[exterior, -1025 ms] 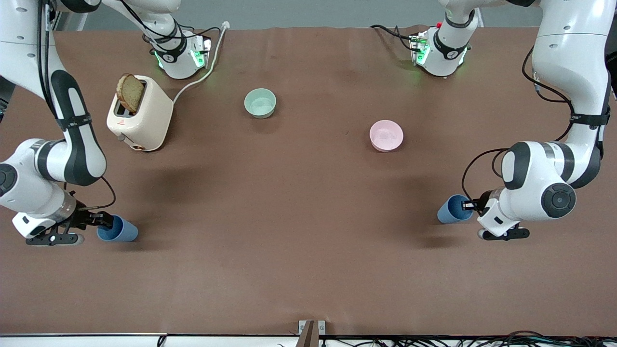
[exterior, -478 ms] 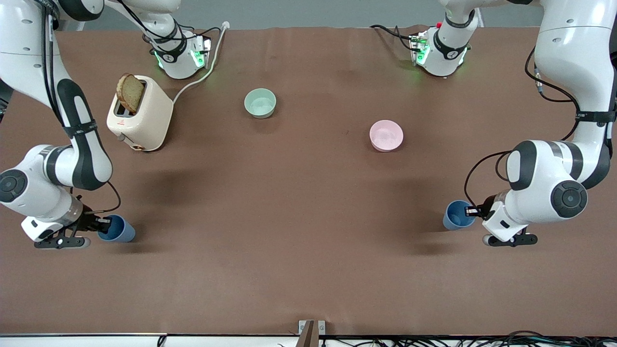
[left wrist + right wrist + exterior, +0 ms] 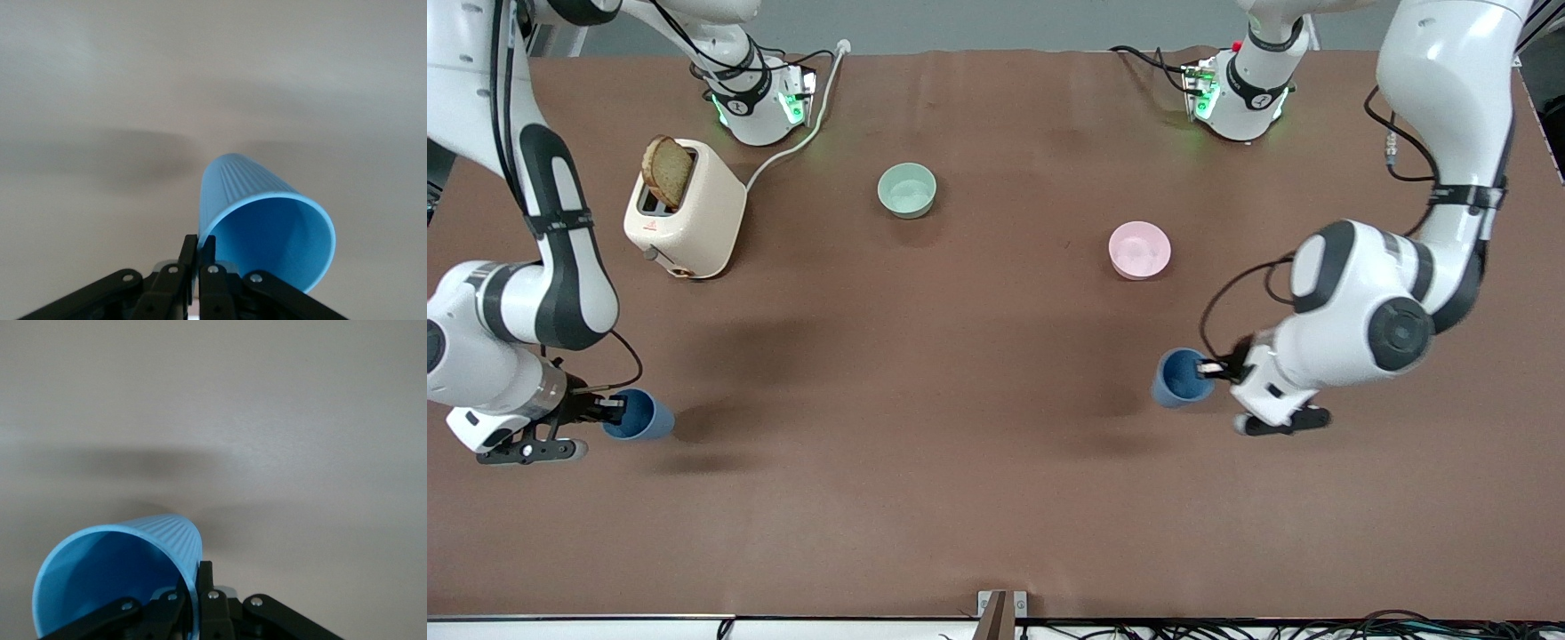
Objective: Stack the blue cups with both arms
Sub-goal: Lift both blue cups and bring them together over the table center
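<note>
My left claw (image 3: 1211,367) has carried its cup (image 3: 1178,378) toward frame centre; right claw (image 3: 611,410) pinches its cup (image 3: 636,415) lower left, barely moved.

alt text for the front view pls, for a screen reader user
Two white robot arms each hold a blue cup by its rim above a brown table: the left gripper with the left arm's cup, the right gripper with the right arm's cup. Farther back stand a toaster holding bread, a mint-green bowl and a pink bowl.
</note>
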### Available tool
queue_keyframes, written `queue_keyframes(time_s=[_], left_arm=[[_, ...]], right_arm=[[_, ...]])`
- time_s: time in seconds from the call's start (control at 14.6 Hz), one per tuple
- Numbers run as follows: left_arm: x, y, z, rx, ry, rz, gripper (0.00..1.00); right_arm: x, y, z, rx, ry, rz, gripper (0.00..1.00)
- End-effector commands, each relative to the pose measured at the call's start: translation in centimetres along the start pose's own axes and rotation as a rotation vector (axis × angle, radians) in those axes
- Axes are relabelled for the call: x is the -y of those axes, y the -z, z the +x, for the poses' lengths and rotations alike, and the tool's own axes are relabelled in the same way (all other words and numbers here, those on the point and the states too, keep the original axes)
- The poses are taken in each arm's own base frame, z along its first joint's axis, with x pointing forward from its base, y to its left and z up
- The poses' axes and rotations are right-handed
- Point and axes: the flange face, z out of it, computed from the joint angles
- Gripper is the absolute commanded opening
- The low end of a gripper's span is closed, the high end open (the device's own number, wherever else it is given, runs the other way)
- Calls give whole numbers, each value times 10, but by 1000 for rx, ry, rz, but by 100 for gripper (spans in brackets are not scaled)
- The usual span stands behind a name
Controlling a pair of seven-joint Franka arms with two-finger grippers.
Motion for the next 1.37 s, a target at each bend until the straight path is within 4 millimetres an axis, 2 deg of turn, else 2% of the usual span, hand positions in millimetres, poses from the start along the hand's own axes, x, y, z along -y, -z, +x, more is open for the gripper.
queue_keyframes(time_s=[0.0,0.2,0.34,0.41,0.55,0.68,0.89,0.96,1.02,1.09,1.16,1.3], left_arm=[[-75,-5,-47,24,44,-5,0],[-141,-38,-92,38,21,17,0],[-170,-63,-101,-5,104,-19,0],[-185,-81,-111,-16,112,-10,0],[-199,-114,-124,-31,123,41,0],[-202,-136,-130,-34,142,79,0],[-200,-149,-128,-23,148,85,1],[-201,-149,-128,-22,149,79,7],[-200,-147,-126,-22,154,75,42],[-198,-141,-124,-35,151,74,99],[-196,-133,-120,-47,156,67,100],[-192,-94,-115,-94,164,48,100]], right_arm=[[28,56,-12,12,12,2,1],[81,94,-16,15,-41,9,1],[134,111,-18,7,-55,21,1],[152,116,-18,-2,-57,28,1],[197,120,-21,-4,-42,78,1],[220,129,-17,-32,-126,124,1],[284,145,-22,-61,-141,140,1],[303,149,-25,-64,-152,146,1],[321,151,-29,-70,-171,154,1],[338,153,-32,-84,-199,165,1],[352,153,-36,-85,-218,171,1],[377,152,-44,-79,-214,173,1]])
